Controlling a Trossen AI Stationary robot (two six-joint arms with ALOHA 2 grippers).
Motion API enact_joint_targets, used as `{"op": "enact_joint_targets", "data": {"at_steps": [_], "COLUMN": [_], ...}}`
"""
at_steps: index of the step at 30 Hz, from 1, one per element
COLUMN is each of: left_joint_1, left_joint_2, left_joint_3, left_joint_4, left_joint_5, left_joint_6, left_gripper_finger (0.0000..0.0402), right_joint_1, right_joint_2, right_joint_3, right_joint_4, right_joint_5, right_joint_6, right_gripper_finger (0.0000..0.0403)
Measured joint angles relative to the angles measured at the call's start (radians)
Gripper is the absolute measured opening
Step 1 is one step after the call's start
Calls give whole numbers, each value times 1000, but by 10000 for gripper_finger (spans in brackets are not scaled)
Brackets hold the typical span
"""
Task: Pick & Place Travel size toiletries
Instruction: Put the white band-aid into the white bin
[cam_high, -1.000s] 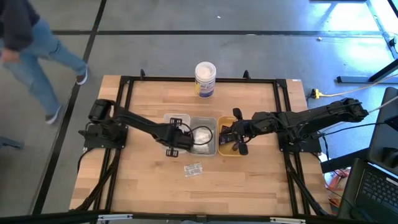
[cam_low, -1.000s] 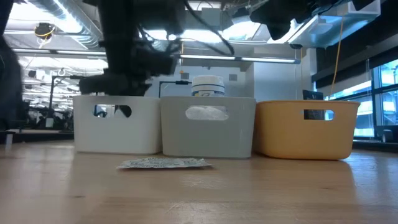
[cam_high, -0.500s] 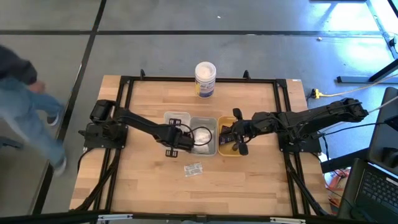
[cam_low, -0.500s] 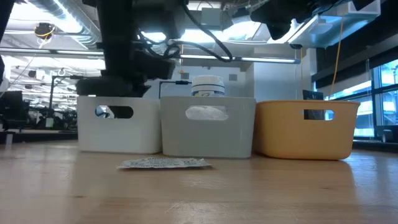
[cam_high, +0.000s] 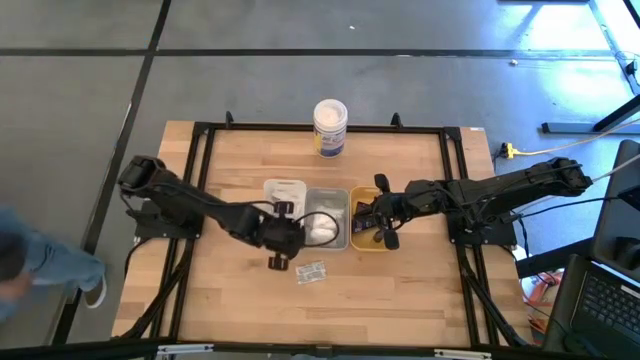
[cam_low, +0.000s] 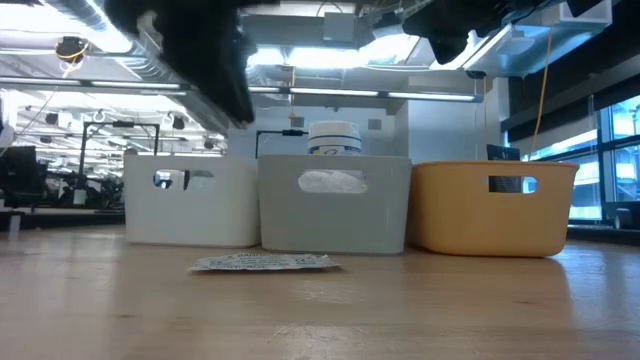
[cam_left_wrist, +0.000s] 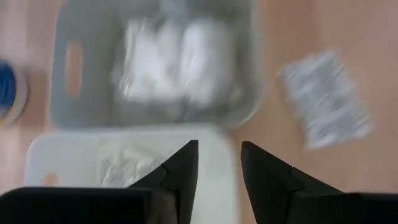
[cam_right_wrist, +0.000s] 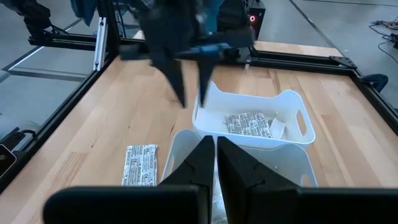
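Observation:
My left gripper (cam_high: 293, 238) (cam_left_wrist: 217, 169) hangs open over the near end of the white tray (cam_high: 284, 190), holding nothing; the right wrist view shows its fingers (cam_right_wrist: 180, 93) apart above that tray (cam_right_wrist: 292, 102). Printed sachets (cam_right_wrist: 249, 122) lie flat in the white tray. White wrapped bundles (cam_left_wrist: 177, 59) fill the grey tray (cam_high: 345, 238). One silvery sachet (cam_high: 311, 271) (cam_low: 262, 262) lies flat on the table in front of the trays. My right gripper (cam_high: 357, 216) (cam_right_wrist: 215, 163) waits shut above the orange tray (cam_high: 366, 244).
The white, grey and orange trays stand side by side mid-table (cam_low: 190, 200) (cam_low: 335, 205) (cam_low: 495, 210). A tall white tub with a blue label (cam_high: 330, 125) stands behind them near the far edge. A black frame (cam_high: 200, 130) rims the table. Bare wood lies toward the near edge.
My left gripper has risen out of the white tray and drawn back toward the table's near edge, its arm swinging with it. The white tray's far part now shows uncovered. A person beyond the table's left side has walked off toward the near left.

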Motion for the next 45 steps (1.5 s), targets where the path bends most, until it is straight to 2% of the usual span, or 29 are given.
{"op": "enact_joint_targets", "data": {"at_steps": [7,13,19,26,35,45], "left_joint_1": [-76,-124,-147,-151,-157,-162], "left_joint_2": [0,35,103,235,326,346], "left_joint_3": [0,0,0,0,0,0], "left_joint_4": [176,245,337,465,470,437], "left_joint_5": [9,7,3,3,6,50], "left_joint_6": [-78,-78,-78,-78,-79,-96], "left_gripper_finger": [122,125,120,123,108,103], "right_joint_1": [0,0,0,0,0,0], "right_joint_2": [0,0,0,0,0,0], "right_joint_3": [0,0,0,0,0,0], "right_joint_4": [1,1,0,1,0,0], "right_joint_5": [0,0,0,0,0,0], "right_joint_6": [2,2,2,2,1,4], "right_gripper_finger": [22,22,22,22,22,22]}}
